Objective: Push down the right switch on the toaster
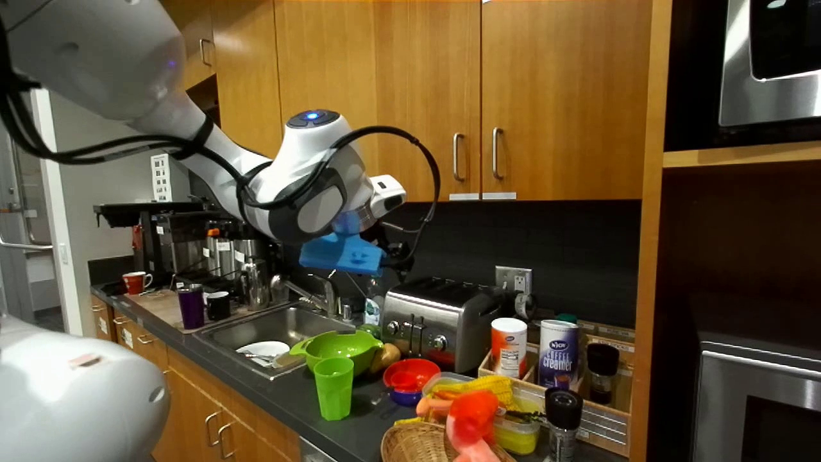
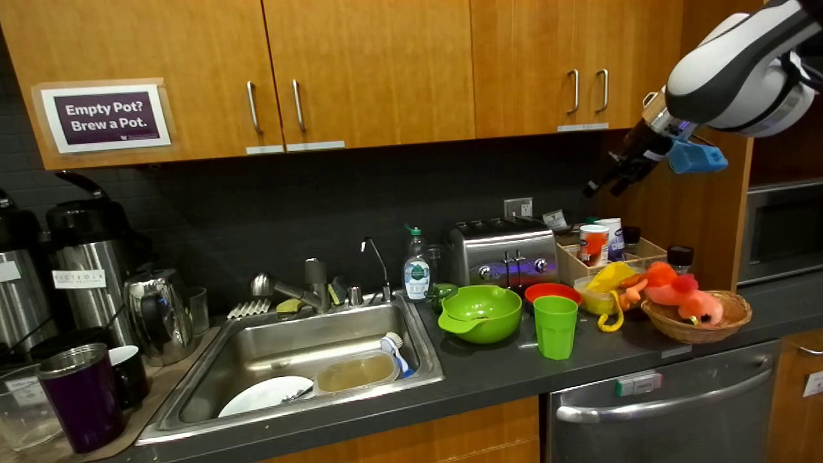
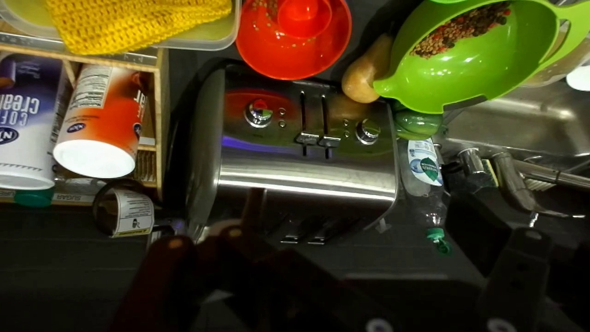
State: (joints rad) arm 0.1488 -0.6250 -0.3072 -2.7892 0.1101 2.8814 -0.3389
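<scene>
The silver toaster (image 1: 442,313) stands on the counter against the dark wall. It also shows in another exterior view (image 2: 485,249) and, upside down, in the wrist view (image 3: 309,175). Its front has two levers side by side between two knobs. The right switch (image 2: 518,256) is the lever nearer the wooden box; in the wrist view this right switch (image 3: 308,138) is on the left. Both levers sit near the top of their slots. My gripper (image 2: 604,189) is in the air above the toaster, touching nothing. Its dark fingers are spread and empty in the wrist view (image 3: 357,203).
A wooden box (image 2: 649,254) with canisters stands right of the toaster. A soap bottle (image 2: 416,273) and the sink (image 2: 427,360) are left. A green bowl (image 2: 482,318), green cup (image 2: 555,328), red bowl (image 2: 553,292) and butternut squash (image 3: 366,76) are in front. Wooden cabinets (image 1: 564,96) hang above.
</scene>
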